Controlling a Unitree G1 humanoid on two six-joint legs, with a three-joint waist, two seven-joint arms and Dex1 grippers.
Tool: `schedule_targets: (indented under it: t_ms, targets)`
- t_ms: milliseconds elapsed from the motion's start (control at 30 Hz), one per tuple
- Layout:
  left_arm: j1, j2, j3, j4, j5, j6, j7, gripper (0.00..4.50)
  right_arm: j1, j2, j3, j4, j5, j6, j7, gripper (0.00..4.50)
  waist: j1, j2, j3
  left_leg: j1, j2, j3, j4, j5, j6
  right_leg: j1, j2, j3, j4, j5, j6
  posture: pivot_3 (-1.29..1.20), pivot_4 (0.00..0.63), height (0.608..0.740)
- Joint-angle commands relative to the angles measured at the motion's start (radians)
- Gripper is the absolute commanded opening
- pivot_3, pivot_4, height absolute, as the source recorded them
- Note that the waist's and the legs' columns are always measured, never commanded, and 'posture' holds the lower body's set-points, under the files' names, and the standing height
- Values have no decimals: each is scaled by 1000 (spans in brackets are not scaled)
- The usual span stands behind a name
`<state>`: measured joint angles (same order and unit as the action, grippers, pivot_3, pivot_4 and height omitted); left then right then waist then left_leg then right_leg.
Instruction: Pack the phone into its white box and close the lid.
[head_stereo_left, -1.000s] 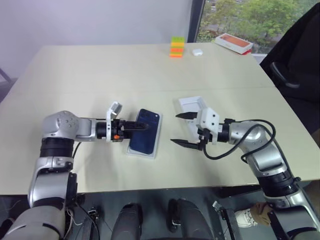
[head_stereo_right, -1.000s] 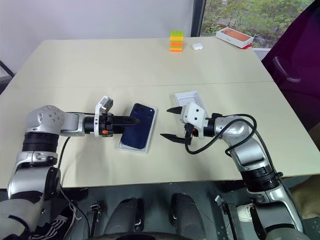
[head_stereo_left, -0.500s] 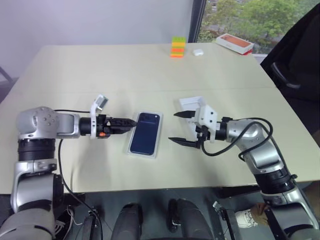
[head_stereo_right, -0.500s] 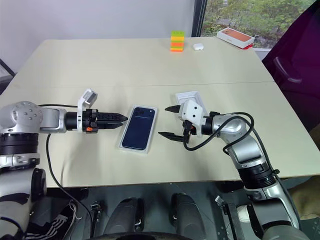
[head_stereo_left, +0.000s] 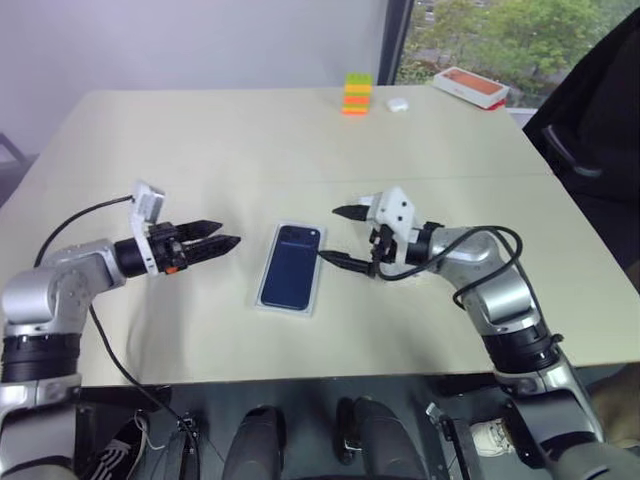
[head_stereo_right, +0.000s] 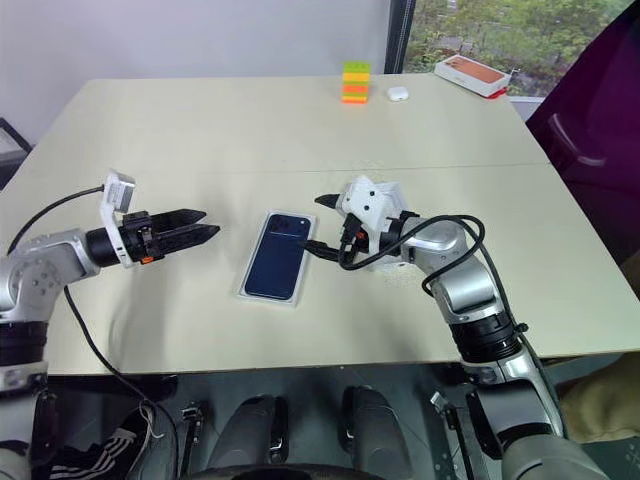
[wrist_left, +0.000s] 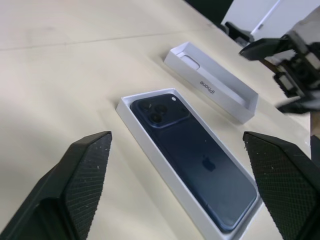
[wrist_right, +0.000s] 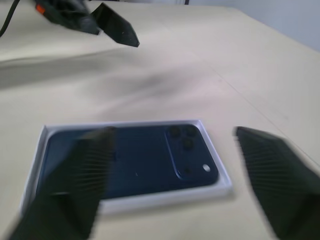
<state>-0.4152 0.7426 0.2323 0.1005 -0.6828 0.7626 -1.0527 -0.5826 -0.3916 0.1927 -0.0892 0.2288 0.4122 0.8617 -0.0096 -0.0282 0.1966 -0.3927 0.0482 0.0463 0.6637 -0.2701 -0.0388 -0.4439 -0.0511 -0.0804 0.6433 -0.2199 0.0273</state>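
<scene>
The dark navy phone (head_stereo_left: 291, 279) lies back up, flat inside the white box (head_stereo_left: 263, 305), near the table's front middle. My left gripper (head_stereo_left: 230, 232) hovers to the left of the box, open and empty, pointing at it. My right gripper (head_stereo_left: 328, 234) hangs open just off the box's far right corner, with nothing between its fingers. The lid (wrist_left: 220, 95) lies open side up beyond the box, on my right arm's side. The right wrist view looks over the phone (wrist_right: 130, 155) toward the left gripper (wrist_right: 107, 25).
At the table's far edge stand a stack of coloured blocks (head_stereo_left: 354, 95), a small white case (head_stereo_left: 396, 103) and an orange-topped box (head_stereo_left: 470, 86). A dark chair (head_stereo_left: 590, 130) stands off the table's right side.
The left gripper moved away from the phone and drew back to the left while rolling. The phone went from askew to flat in the box. The right gripper moved left to the box's corner.
</scene>
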Motion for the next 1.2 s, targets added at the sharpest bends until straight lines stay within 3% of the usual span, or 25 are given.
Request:
schedule_targets:
  t_ms: [33, 167, 333, 400, 500, 600, 833, 1200]
  targets:
    - [28, -15, 33, -4, 2, -70, -17, 4500, -25, 43, 44, -17, -33, 10, -51, 2255, 0, 0, 0, 0, 0, 0, 0, 0, 0, 0, 0, 0, 0, 0, 0, 0, 150, 740]
    - [40, -35, 35, -23, -3, -106, -8, 4500, -27, 53, 68, -11, -58, 5, -64, 89, 1, 0, 0, 0, 0, -1, 0, 0, 0, 0, 0, 0, 0, 0, 0, 0, 150, 740]
    - [33, -29, 2, -4, 20, -104, -6, 4500, -32, 25, 70, 4, -84, -14, -55, 32, -1, 0, 0, 0, 0, 0, 0, 0, 0, 0, 0, 0, 0, 0, 0, 0, 150, 740]
    - [34, -28, -42, 3, 88, -152, 10, 4500, -34, 4, 78, 22, -114, -28, -57, 32, -1, 0, 0, 0, 0, -1, 0, 0, 0, 0, 1, 0, 0, 0, 0, 0, 150, 740]
    - [-9, -68, -71, 39, 122, -164, 56, 4500, -33, -10, 72, 57, -130, -51, -57, 32, 0, 0, 0, 0, 0, 0, 0, 0, 0, 0, 1, 0, 0, 0, 0, 0, 150, 740]
    - [-69, -103, -73, 115, 166, -172, 132, 3599, -27, -17, 70, 74, -142, -58, -60, 0, 0, 0, 0, 0, 0, -1, 0, 0, 0, 0, 1, 0, 0, 0, 0, 0, 150, 740]
    - [-121, -138, -112, 204, 254, -167, 235, 35, -23, -37, 80, 128, -206, -86, -84, 0, -4, 0, 0, 0, 0, 0, 0, 0, 1, 0, 2, 0, 1, 0, 0, 0, 150, 740]
    - [-170, -252, -262, 187, 293, -53, 208, 35, -25, -44, 145, 184, -326, -160, -92, 0, -2, 0, 0, 0, 0, 0, 1, 0, 1, 0, 1, 0, 1, 0, 1, 0, 150, 740]
